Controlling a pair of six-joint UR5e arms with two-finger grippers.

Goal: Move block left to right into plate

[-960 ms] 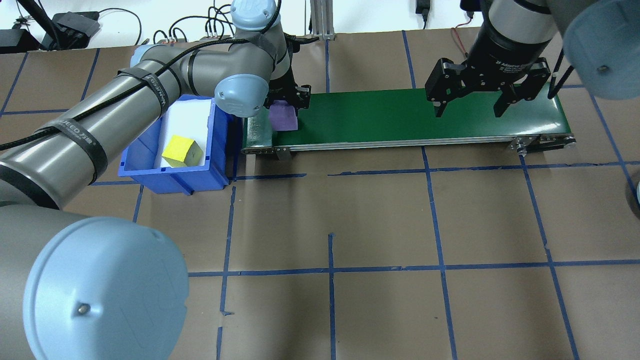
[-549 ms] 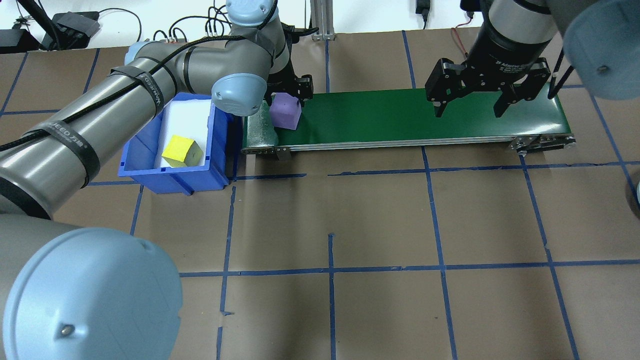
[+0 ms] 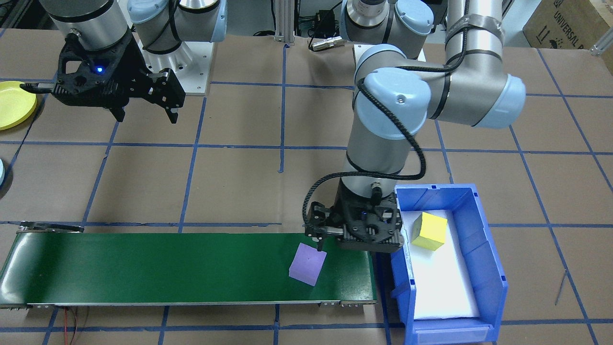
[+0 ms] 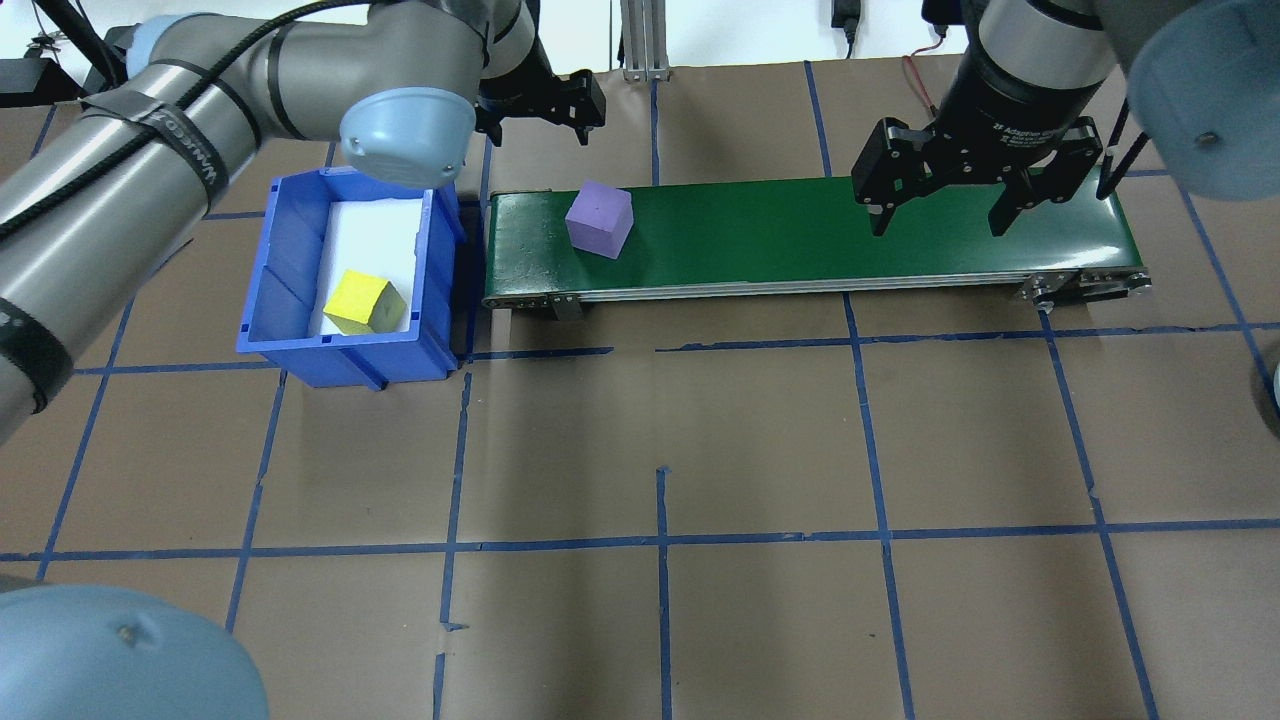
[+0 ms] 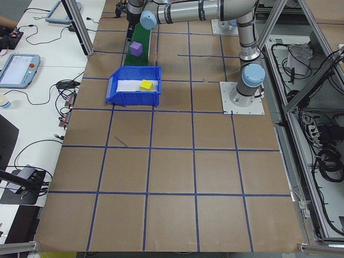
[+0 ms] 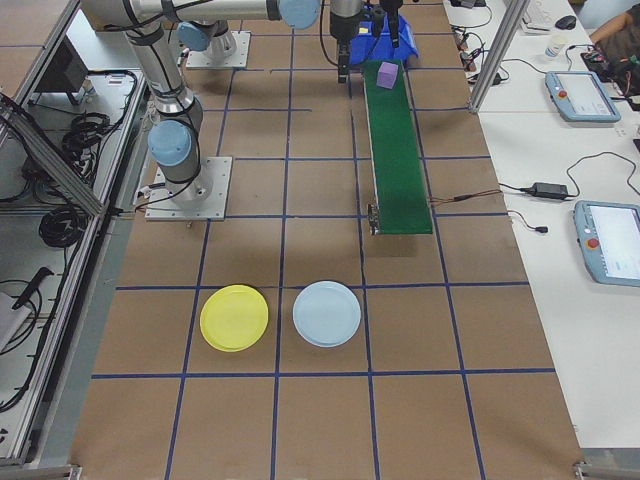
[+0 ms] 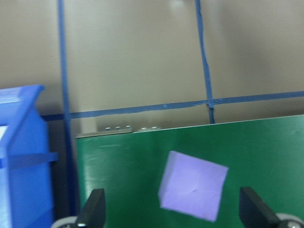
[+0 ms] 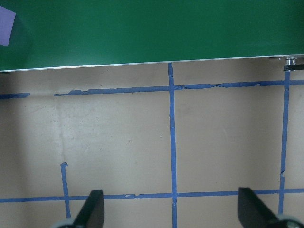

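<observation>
The small purple foam cube (image 4: 599, 220) is sitting on the long green belt (image 4: 800, 235) just below the wide-open, empty left pincer (image 4: 540, 105), while the right pincer (image 4: 938, 205) is hanging wide open and empty too.

blocks: two, one purple cube (image 4: 599, 220) and one yellow cube (image 4: 364, 302)
plates: two, one yellow plate (image 6: 234, 318) and one pale blue plate (image 6: 326, 313)
bins: one blue bin (image 4: 283, 260)
conveyor belts: one green conveyor belt (image 4: 820, 228)
arms: two, each with one end effector, left end effector (image 4: 530, 112) and right end effector (image 4: 938, 215)
</observation>
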